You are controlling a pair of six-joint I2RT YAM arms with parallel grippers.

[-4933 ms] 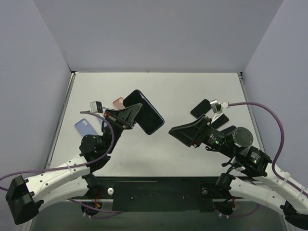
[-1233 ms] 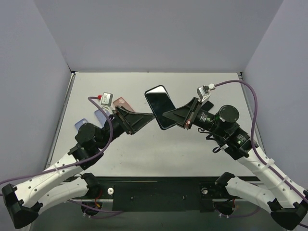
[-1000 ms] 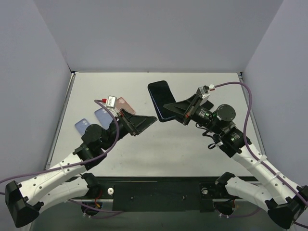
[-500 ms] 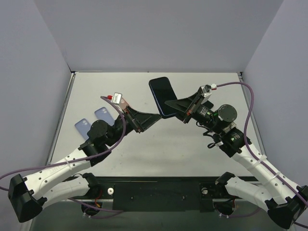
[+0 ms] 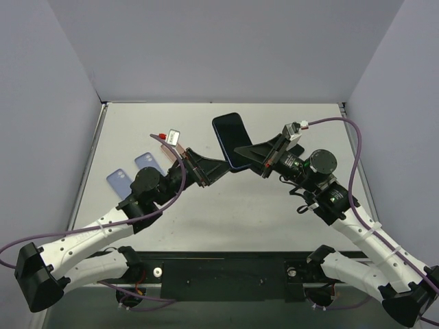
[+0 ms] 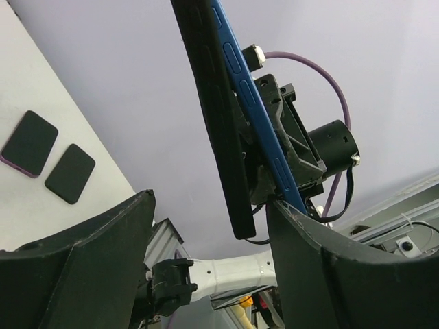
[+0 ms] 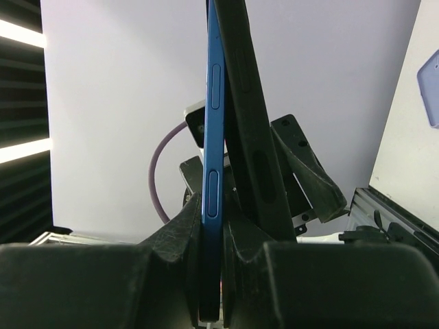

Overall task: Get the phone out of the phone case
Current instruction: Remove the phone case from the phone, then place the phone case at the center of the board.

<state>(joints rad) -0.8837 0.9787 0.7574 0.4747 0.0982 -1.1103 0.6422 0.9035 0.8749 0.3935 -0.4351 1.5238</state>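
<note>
The right hand [image 5: 240, 152] clenches only the blue phone [image 7: 213, 137]. The left hand [image 5: 221, 166] gapes wide around the end of the black case.

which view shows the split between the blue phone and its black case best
Left wrist view: the blue phone and black case appear edge-on, close together at the top and fanning apart below. Right wrist also shows both edges, gap narrower. Top external shows only the dark flat face, no split.
</note>
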